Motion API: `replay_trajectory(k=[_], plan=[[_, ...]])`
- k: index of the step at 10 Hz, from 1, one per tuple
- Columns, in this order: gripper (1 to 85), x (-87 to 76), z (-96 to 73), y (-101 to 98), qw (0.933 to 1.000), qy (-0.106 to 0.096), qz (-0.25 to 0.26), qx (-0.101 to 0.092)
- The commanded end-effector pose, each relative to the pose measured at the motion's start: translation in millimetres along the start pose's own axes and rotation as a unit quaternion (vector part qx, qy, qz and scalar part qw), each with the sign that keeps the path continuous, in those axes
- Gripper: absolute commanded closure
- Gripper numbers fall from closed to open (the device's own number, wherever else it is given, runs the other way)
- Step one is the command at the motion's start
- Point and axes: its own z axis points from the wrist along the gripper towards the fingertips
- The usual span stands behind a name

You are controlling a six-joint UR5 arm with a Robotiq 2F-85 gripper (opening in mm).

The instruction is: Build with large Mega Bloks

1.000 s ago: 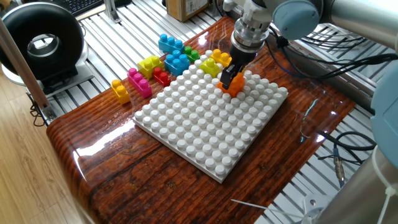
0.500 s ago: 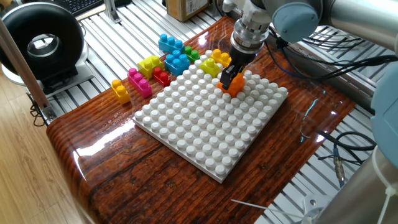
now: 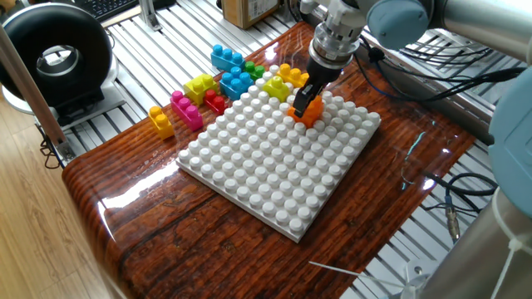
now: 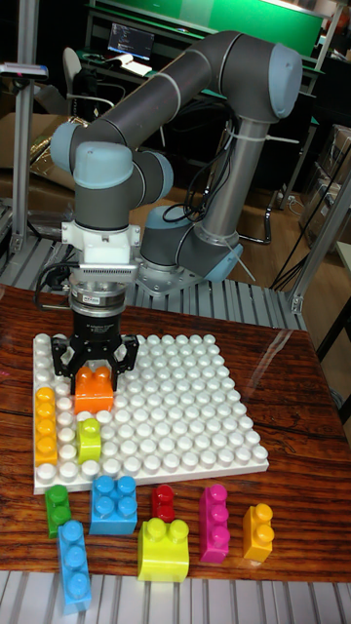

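My gripper (image 3: 305,103) (image 4: 95,376) is shut on a small orange Mega Blok (image 3: 307,115) (image 4: 95,392), which sits on the studs near the far edge of the white baseplate (image 3: 274,166) (image 4: 185,409). A long orange brick (image 3: 293,76) (image 4: 45,426) and a lime brick (image 3: 277,89) (image 4: 90,439) stand on the plate's corner close by. Loose on the table beside the plate lie two blue bricks (image 3: 226,58) (image 3: 237,83), a green one (image 3: 253,71), a yellow one (image 3: 199,85), a red one (image 3: 216,102), a magenta one (image 3: 186,110) and a small orange-yellow one (image 3: 160,121).
A black round device (image 3: 56,60) stands on the slatted bench to the left of the wooden table (image 3: 150,216). Cables (image 3: 440,83) trail along the right side. A cardboard box (image 3: 248,10) sits at the back.
The gripper with the orange brick has shifted slightly left, and the white baseplate has slid a little left with it.
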Motion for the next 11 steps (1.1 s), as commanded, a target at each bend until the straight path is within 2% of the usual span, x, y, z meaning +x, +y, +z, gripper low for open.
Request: replay_trajectory(k=[1,5,8,11], plan=[[11.0,8.2,-6.1,-4.2,0.9996,0.018,-0.019,-0.007],[9.7,16.3,-13.9,-6.4,0.9992,0.034,-0.022,0.000],[10.3,20.9,-28.8,-1.6,0.9986,0.053,-0.009,0.000],[19.3,11.6,-36.3,1.6,0.9983,0.057,0.016,0.004]])
